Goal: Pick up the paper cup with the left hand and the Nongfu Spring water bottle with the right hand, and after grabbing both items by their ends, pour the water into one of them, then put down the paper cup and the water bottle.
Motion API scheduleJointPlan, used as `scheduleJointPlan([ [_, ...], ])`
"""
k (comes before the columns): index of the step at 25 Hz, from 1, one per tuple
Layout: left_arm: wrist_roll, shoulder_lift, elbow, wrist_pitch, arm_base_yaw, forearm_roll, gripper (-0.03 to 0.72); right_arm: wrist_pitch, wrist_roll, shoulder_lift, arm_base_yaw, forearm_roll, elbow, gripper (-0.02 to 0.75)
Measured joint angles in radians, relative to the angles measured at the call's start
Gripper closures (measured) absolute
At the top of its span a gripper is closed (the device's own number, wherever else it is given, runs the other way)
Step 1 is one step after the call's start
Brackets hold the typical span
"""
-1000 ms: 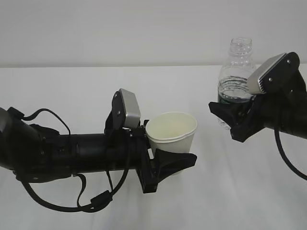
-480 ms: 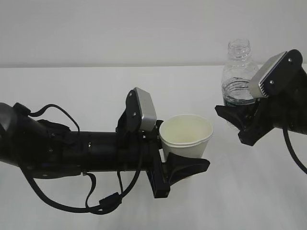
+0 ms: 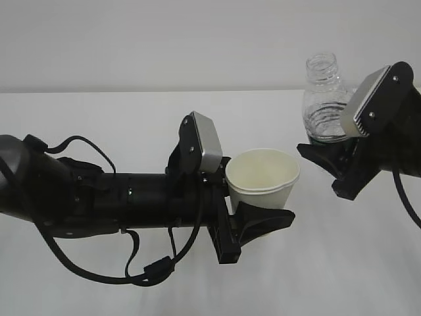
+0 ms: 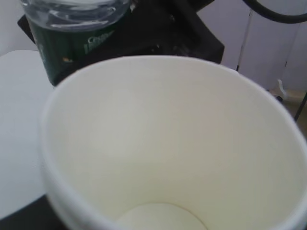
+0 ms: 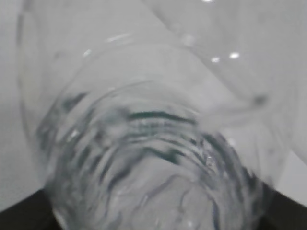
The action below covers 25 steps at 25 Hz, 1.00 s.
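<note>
Nearest the camera: left hand [image 3: 99,204], black with looping cables and a silver-grey plate, reaching in from the left above the white bench [image 3: 342,263]. Left claw [image 3: 253,214] pinching the paper cup [image 3: 263,179] low on its body, black fingers [image 3: 263,220] wrapped around the lower wall, cup upright and raised off the bench. Cup mouth open upward, inside cream and dry as seen from the left wrist view [image 4: 163,143]; no liquid visible at its base there.

Farther back and to the right: right hand [image 3: 388,138], black with a silver-grey plate, coming in from the right edge. Right claw [image 3: 325,155] closed around the Nongfu Spring water bottle [image 3: 323,99] at its lower part, near the dark green label band. Bottle held aloft, higher than the cup, neck uncapped and leaning slightly left toward the cup. Bottle and cup near each other but apart. Water [image 5: 153,182] sitting low inside the ribbed clear body, blurred in the right wrist view. Green label with white lettering just beyond the cup rim in the left wrist view [image 4: 72,45].

Behind everything, a plain pale wall [image 3: 164,39].
</note>
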Motion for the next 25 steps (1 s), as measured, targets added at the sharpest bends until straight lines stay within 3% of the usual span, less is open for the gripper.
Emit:
scheduleJointPlan([
  [13, 0.000, 0.000, 0.000, 0.000, 0.000, 0.002, 0.230, 0.004, -0.088, 0.000, 0.000, -0.026, 0.000, 0.239],
  [25, 0.000, 0.000, 0.000, 0.000, -0.043, 0.006, 0.232, 0.004, -0.231, 0.000, 0.000, -0.026, 0.000, 0.239],
])
